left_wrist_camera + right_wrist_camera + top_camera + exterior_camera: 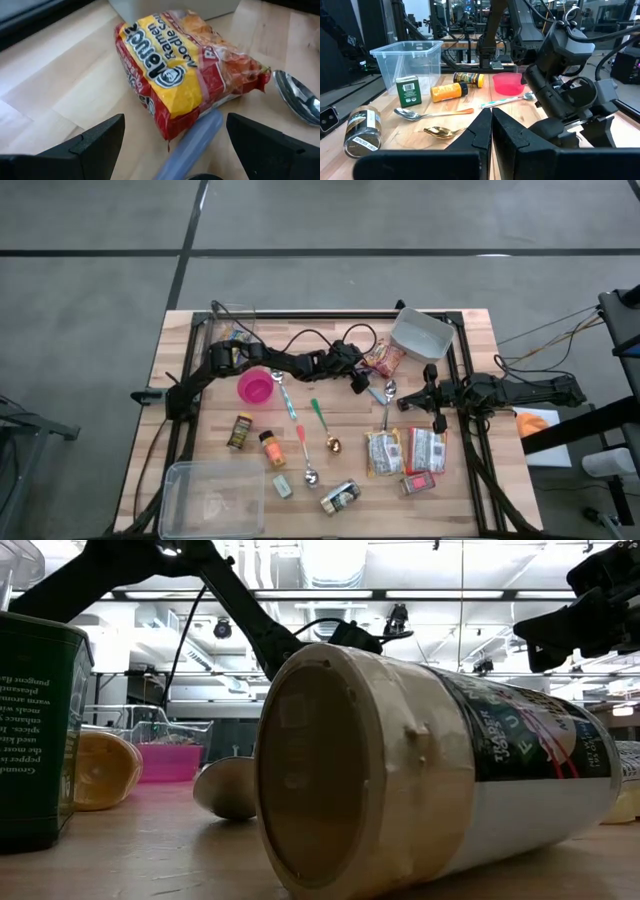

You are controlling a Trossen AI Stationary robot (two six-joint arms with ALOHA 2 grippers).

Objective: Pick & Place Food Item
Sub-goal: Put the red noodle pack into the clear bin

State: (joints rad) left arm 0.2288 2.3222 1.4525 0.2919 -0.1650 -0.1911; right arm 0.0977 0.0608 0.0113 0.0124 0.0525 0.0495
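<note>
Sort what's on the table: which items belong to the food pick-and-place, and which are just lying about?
In play: ramen noodle packet, between the open fingers of the left gripper; grey bin right behind it, possibly the target.

Lying about: pink bowl, spoons, spice jars, clear tub, right gripper waiting shut.

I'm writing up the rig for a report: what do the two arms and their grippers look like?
Both arms are black and jointed. The left arm trails looping black cables; its gripper has two wedge-shaped matte black fingers. The right gripper has similar dark angular fingers.
</note>
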